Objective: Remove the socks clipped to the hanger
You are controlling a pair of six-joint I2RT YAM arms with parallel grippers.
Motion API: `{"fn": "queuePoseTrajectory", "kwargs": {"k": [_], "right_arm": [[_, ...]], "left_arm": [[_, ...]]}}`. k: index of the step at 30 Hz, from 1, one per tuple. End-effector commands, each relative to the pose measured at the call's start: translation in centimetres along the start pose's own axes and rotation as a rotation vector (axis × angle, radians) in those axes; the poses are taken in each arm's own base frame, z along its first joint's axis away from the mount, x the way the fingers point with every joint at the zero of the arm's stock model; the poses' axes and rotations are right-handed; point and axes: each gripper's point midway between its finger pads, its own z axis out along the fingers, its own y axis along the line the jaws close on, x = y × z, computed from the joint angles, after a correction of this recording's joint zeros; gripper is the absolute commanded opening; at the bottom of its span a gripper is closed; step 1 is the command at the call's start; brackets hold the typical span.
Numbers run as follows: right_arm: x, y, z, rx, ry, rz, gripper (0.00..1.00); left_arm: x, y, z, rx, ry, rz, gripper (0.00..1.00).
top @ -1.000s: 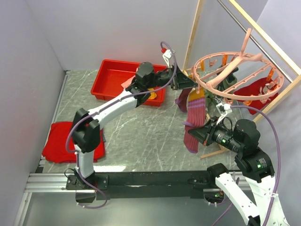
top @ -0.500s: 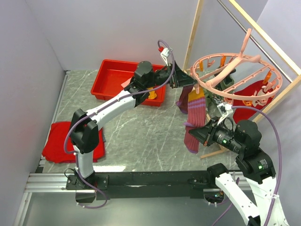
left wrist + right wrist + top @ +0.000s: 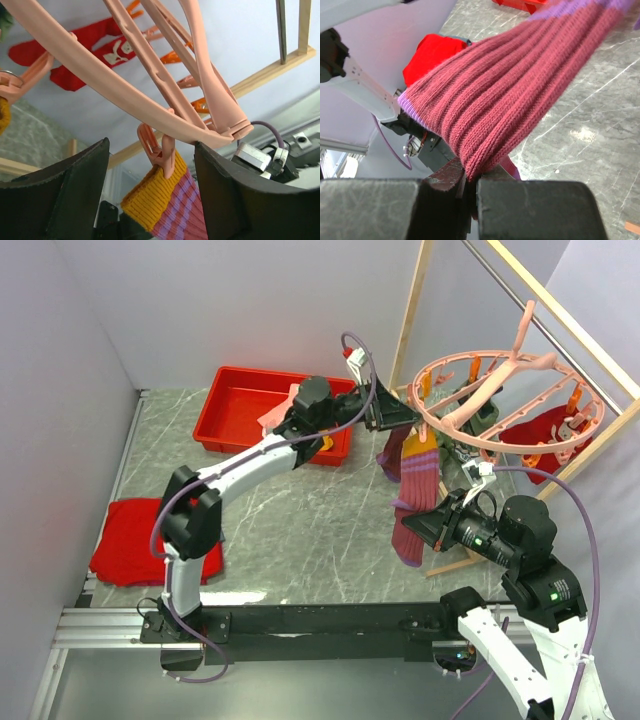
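**Far left.** A red cloth [image 3: 125, 540] lies on the table, with a red bin [image 3: 250, 410] behind it.

**Centre.** My left gripper [image 3: 393, 416] is raised to the near edge of the hanger [image 3: 460, 418]. Its fingers [image 3: 60, 195] are spread wide, one on each side of a pink clip [image 3: 159, 152]. The clip hangs from the ring and bites the mustard cuff of a sock [image 3: 415, 490]. Neither pad appears to touch the clip. The sock, mustard at the top and maroon below, runs down from the clip to my right gripper [image 3: 470, 192]. The fingers there are clenched on the sock's lower end, with the knit pinched between them.

**Right.** The hanger is hooked over a metal rod [image 3: 560, 308]. A red sock [image 3: 545, 428] is clipped at its far side. Something green hangs near it, too hidden to name.

**Step in hand (judged).** I am freeing this one sock; its lower end is secured and the clip is not yet opened.

**Next move (judged).** My left fingers should close squarely on the clip's upper handles so that its jaws part. My right gripper then draws the sock down and clear. The ring hangs free, so a crooked squeeze could swing or tilt it.
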Motion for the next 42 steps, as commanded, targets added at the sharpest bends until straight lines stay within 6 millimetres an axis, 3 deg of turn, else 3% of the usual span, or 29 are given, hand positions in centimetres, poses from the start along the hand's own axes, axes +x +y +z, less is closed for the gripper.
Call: {"fn": "queuePoseTrajectory", "kwargs": {"k": [1, 7, 18, 24, 27, 29, 42], "right_arm": [[-1.5, 1.1, -0.7, -0.021, -0.045, -0.036, 0.0], [-1.3, 1.0, -0.8, -0.015, -0.041, -0.038, 0.0], [-1.2, 1.0, -1.0, -0.013, -0.043, -0.035, 0.0], [-1.0, 0.8, -1.1, -0.003, -0.037, -0.03, 0.0], [-0.3, 0.4, -1.2, 0.014, -0.023, -0.017, 0.0], [0.2, 0.2, -1.4, 0.021, -0.02, -0.015, 0.0], [6.9, -2.8, -2.8, 0.128, 0.113, 0.101, 0.0]], "left_arm": [[0.7, -4.0, 0.6, 0.22, 0.051, 0.011, 0.72], [1.7, -4.0, 0.9, 0.254, 0.073, 0.0, 0.64], [1.1, -4.2, 1.2, 0.278, 0.046, -0.038, 0.54], [0.8, -3.9, 1.1, 0.278, 0.018, -0.068, 0.35], [0.9, -3.3, 1.3, 0.224, 0.022, -0.046, 0.2], [0.7, -3.1, 1.3, 0.192, 0.015, -0.028, 0.01], [0.7, -2.5, 1.1, 0.095, 0.031, 0.023, 0.01]]}}
